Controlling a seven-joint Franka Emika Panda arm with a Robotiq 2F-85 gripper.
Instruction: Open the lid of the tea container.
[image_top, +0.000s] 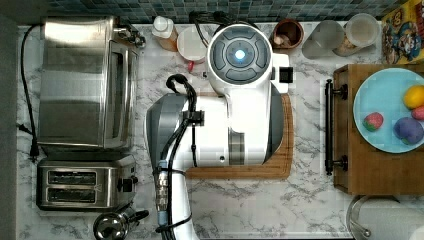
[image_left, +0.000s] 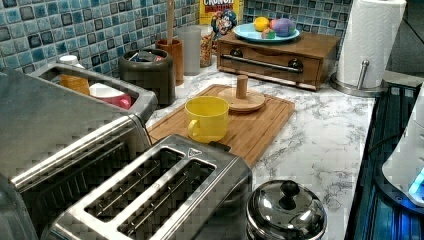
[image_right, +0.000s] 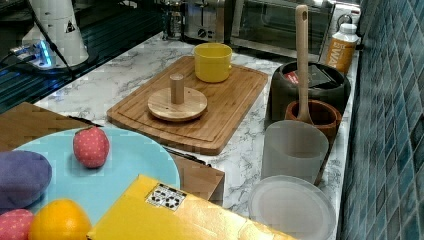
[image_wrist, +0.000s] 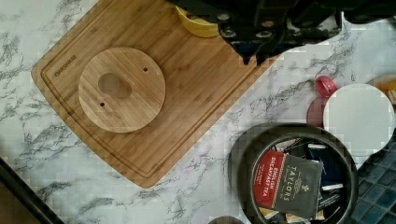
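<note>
Gripper (image_wrist: 254, 58) sits closest to the wrist camera, its dark fingertips pinched together on nothing, poised over the edge of the cutting board (image_wrist: 196, 88). You have the tea tin (image_wrist: 299, 179) off the board, on the marble beside it, against the tiled wall. Its mouth stands open, packets showing. The round wooden lid with its knob (image_right: 177, 102) rests flat on the board, well apart from the tin. By my read, the opening is done.

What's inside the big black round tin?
The tea container is open. Inside lie tea packets, a dark and red one on top. Whatever lies beneath the packets is covered.
</note>
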